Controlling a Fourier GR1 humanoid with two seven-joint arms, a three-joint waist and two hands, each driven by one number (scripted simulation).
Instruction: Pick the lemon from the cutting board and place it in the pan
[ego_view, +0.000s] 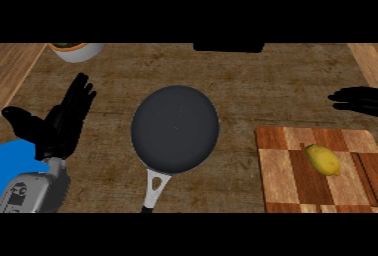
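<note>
Right hand (357, 100) at right edge, fingers relaxed, holding nothing; left hand (65, 120) rests open. Lemon (322, 159) on cutting board (284, 175), pan (175, 128) beside it on counter (244, 80).

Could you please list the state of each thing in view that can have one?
lemon: lying on the cutting board, not held.
pan: empty, handle toward the robot.
left hand: open, fingers up, resting at the left.
right hand: open, at the right edge above the board.
plant pot: upright at the top left.
</note>
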